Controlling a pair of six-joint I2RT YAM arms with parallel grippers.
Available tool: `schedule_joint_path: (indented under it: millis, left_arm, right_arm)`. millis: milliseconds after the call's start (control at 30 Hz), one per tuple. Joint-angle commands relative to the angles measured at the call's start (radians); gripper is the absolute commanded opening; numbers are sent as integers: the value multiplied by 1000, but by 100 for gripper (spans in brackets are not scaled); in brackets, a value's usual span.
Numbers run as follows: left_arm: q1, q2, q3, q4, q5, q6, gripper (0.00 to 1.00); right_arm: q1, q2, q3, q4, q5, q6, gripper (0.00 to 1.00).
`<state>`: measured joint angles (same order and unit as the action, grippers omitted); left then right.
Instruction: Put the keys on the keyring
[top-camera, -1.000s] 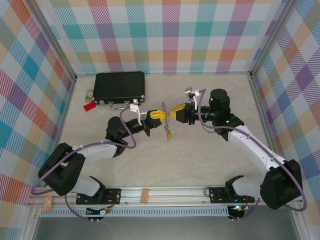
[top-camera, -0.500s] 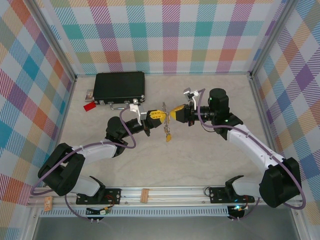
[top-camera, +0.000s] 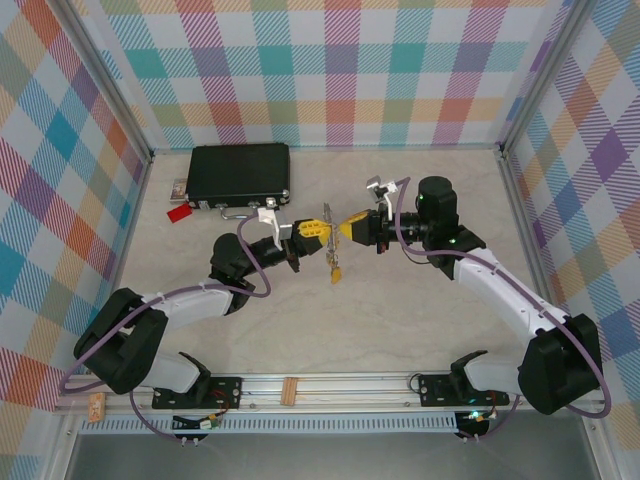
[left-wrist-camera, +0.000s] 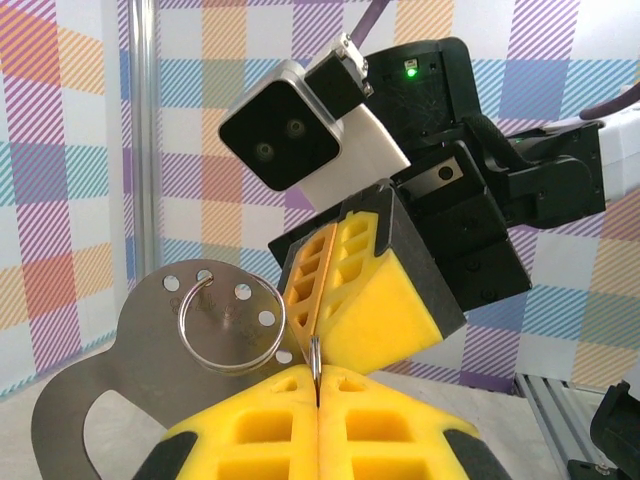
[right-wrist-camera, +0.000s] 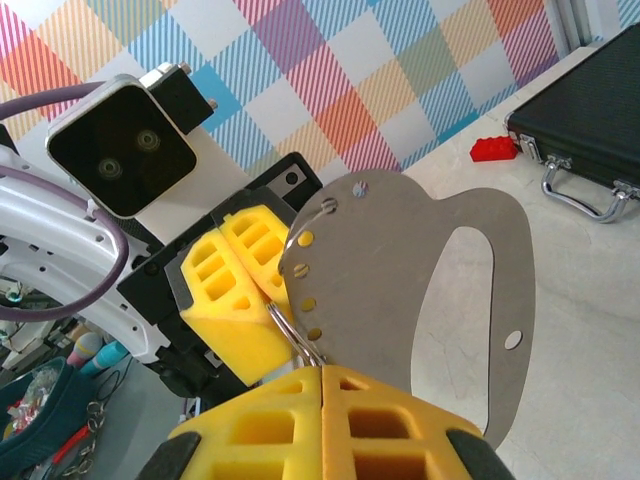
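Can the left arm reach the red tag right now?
Probably not yet: the left gripper is shut on a metal piece at the keyring; the table toward the red tag looks free.

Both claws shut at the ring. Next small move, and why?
Probably ease the right claw slightly away to spread the keyring: both it and the left claw are shut, pinching thin wire at the ring, tips nearly touching.

Pale marbled table. Black case lies flat at far left, silver handle on its near side. Small red block lies just near the case's near-left corner. A tiny unclear item touches the case's left edge.
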<state>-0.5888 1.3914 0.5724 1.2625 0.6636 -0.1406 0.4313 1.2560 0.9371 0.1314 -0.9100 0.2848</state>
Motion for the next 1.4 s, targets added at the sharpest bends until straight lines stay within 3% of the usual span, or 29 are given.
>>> schedule_joint_path:
  millis: [0,567,733,867,1133,1367]
  left_arm:
    - [-12,-43,21,71,1,-13,0]
    - [-45,-17,37,71,-3,-4,0]
    - [-45,-16,32,69,-15,2,0]
    - [-45,-15,27,69,-25,7,0]
    - [-45,-15,27,69,-26,4,0]
    - [-44,-14,35,69,-12,-6,0]
  right_arm:
    - [-4,15,31,-23,-13,-30,0]
    - [-4,32,40,-53,-19,-45,0]
    - [-6,-18,24,-85,52,-84,20]
    - [-13,-66,-6,-57,80,-90,28]
    - [-16,-112,-72,134,2,-79,33]
    - [-14,-74,-44,136,-30,-83,32]
